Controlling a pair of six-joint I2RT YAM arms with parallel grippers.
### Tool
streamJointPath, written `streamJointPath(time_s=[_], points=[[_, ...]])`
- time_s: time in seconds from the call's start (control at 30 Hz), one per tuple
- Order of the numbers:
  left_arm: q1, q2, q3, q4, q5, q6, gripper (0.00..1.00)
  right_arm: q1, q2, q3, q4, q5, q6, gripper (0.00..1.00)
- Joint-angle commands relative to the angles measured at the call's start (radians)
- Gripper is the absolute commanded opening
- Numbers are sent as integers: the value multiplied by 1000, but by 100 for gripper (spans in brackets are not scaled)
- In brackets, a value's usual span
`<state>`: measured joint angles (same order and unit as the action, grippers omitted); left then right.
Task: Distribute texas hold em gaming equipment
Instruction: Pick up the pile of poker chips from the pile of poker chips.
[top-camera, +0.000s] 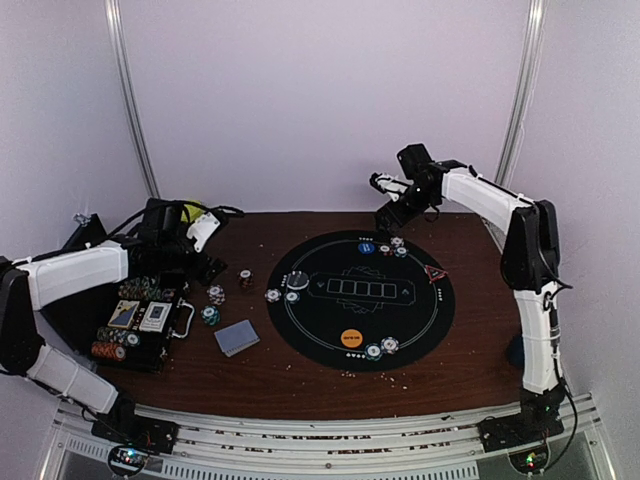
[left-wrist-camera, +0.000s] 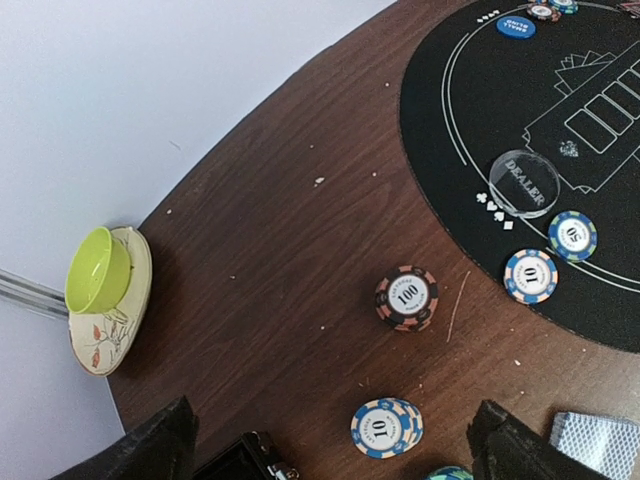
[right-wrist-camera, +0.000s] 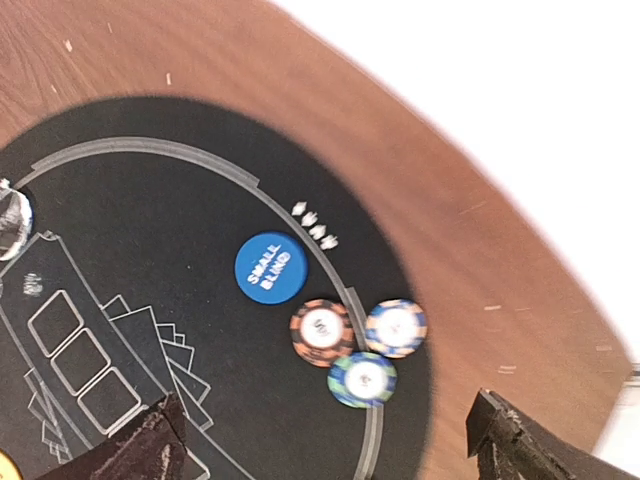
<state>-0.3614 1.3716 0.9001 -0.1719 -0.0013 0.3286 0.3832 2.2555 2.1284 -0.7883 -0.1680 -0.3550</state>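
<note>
Chips (right-wrist-camera: 361, 378) and buttons (right-wrist-camera: 269, 267) lie at the mat's (top-camera: 425, 325) far and near edges; the card deck (top-camera: 237, 337) is not yet dealt. Left gripper (left-wrist-camera: 330, 445) and right gripper (right-wrist-camera: 325, 440) both apart, empty.

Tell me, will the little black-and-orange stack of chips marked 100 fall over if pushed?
Probably not: the black-and-orange chip stack looks short and wide, so it would likely slide on the smooth brown wooden table. Its loose chips might spread apart, as their edges look slightly uneven. Lying flat, it shouldn't roll.
</note>
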Motion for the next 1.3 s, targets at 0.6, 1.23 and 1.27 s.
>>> streamJointPath(time_s=[0.6, 1.23, 1.27], points=[[7, 518, 553, -468, 266, 91, 98, 52, -369, -512, 109, 162, -84, 100], [7, 670, 658, -504, 252, 93, 89, 168, -317, -553, 155, 301, -118, 100], [8, 676, 662, -505, 249, 92, 89, 168, -320, -554, 157, 301, -119, 100]])
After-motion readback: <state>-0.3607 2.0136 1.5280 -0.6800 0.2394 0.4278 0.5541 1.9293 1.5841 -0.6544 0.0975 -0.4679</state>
